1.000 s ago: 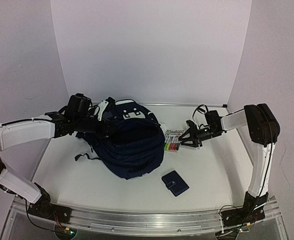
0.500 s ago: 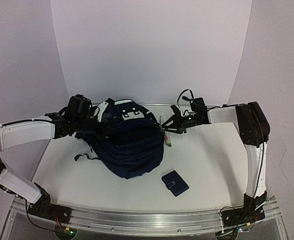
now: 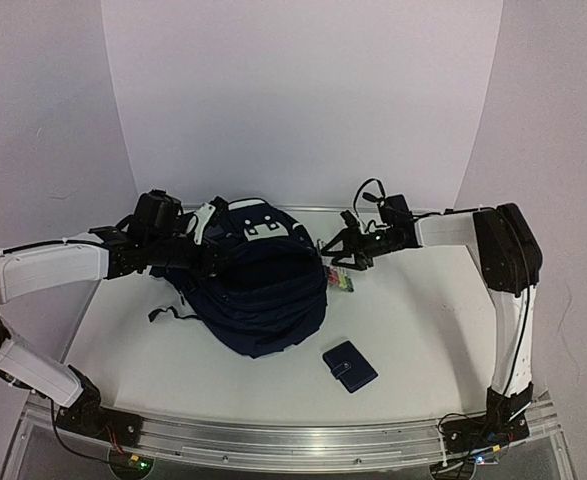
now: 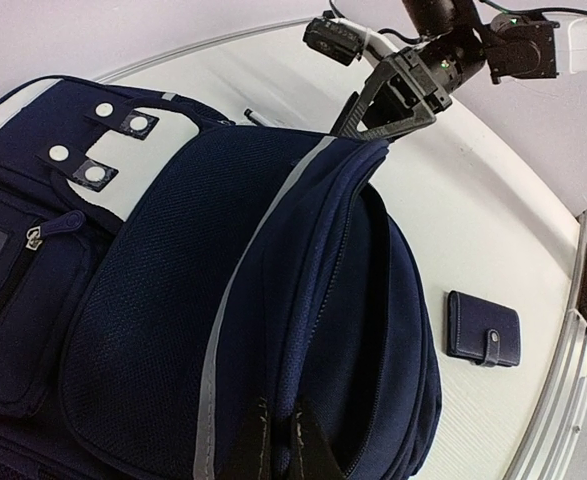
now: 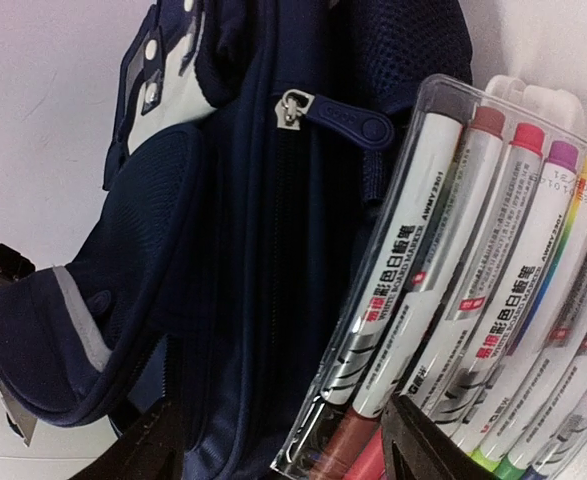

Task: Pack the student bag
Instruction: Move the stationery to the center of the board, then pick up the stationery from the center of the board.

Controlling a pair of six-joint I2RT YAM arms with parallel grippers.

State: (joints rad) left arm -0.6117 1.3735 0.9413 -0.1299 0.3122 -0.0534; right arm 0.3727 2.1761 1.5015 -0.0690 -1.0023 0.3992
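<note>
Here, right pincer (image 3: pixel 336 250) gapes over "AWM2301" whiteboard markers (image 5: pixel 473 270); left pincer (image 4: pixel 278 440) pinches the student bag (image 4: pixel 173 330).

Left arm (image 3: pixel 53 268): you have it reaching low toward the centre.
Left gripper (image 4: pixel 278 450): pinched tight on the student bag (image 4: pixel 273 300).
Right arm (image 3: pixel 453 228): stretched leftward.
Right gripper (image 3: pixel 335 252): your jaws stand apart.

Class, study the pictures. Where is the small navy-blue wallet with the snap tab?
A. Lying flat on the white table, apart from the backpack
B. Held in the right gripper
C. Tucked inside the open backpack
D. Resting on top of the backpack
A: the small navy-blue wallet lies flat on the white table, near the front edge, with bare tabletop between it and the large navy-blue fabric backpack.
</note>
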